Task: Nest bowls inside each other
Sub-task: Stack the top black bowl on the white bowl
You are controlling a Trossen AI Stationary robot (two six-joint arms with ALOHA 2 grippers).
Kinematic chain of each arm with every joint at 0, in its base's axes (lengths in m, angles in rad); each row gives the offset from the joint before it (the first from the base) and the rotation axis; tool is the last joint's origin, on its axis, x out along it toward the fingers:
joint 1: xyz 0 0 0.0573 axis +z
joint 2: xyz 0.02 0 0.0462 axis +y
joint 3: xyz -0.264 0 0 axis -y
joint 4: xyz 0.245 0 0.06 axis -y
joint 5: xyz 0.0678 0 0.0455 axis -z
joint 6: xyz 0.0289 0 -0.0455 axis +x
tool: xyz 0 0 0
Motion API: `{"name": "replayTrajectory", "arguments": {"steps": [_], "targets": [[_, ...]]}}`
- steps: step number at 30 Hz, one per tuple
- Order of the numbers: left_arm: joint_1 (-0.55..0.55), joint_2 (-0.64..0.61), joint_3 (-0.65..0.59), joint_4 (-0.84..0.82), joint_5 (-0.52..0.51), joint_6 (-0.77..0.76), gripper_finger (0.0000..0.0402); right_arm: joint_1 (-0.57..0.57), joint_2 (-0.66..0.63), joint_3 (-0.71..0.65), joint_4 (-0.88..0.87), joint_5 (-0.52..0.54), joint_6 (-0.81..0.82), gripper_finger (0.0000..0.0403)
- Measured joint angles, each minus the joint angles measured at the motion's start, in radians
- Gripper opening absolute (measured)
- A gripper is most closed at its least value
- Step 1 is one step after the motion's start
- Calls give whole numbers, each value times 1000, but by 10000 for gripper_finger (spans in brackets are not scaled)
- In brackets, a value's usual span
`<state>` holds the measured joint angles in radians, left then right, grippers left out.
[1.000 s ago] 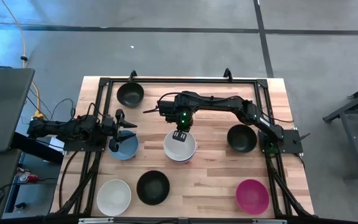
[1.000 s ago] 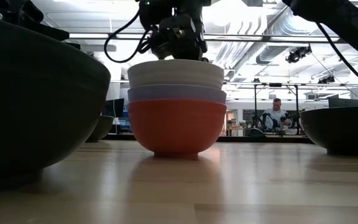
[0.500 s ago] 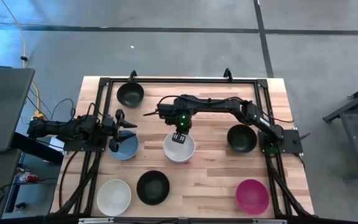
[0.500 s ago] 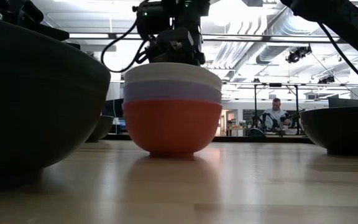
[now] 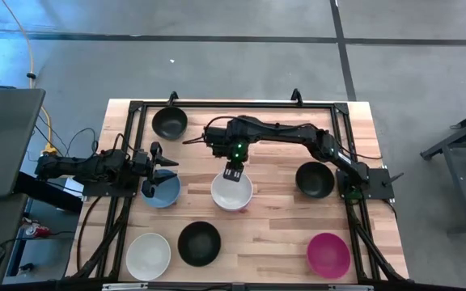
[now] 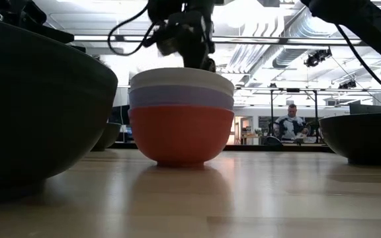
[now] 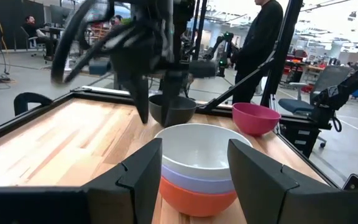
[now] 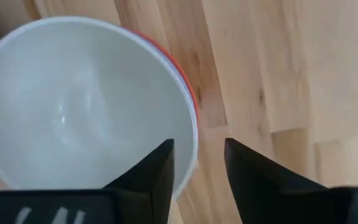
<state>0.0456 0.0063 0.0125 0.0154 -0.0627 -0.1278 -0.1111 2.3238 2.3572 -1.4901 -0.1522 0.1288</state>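
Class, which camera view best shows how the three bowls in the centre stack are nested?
The low view: side-on, the white bowl, lavender bowl and red bowl show as separate bands. The left wrist view shows them too, from farther off. The high view shows only the white top; the right wrist view adds a red sliver.

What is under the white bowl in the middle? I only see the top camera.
Observer: The low camera shows a stack. The white bowl sits in a lavender bowl, and that sits in a red bowl.
Operator: Is the claw squeezing it?
Observer: No. Its wrist camera shows the right gripper open, with the white bowl's rim in the gap.
Operator: Is anybody near the table?
Observer: Yes. The left wrist camera shows a person in dark clothes standing just beyond the table.
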Motion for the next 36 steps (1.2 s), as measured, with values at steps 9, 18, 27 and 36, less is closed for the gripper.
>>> {"name": "replayTrajectory", "arguments": {"steps": [9, 18, 27, 36], "targets": [[42, 130, 26, -30, -378, 2, 172, -80, -168, -29, 175, 44, -231, 129], [184, 292, 196, -156, -499, 69, 172, -145, -305, -29, 372, -111, -446, 128], [415, 543, 547, -570, -477, -53, 172, -184, -375, -29, 487, -120, -472, 128], [552, 806, 625, -440, -427, -327, 172, -235, -382, -29, 611, -120, -389, 128]]}}
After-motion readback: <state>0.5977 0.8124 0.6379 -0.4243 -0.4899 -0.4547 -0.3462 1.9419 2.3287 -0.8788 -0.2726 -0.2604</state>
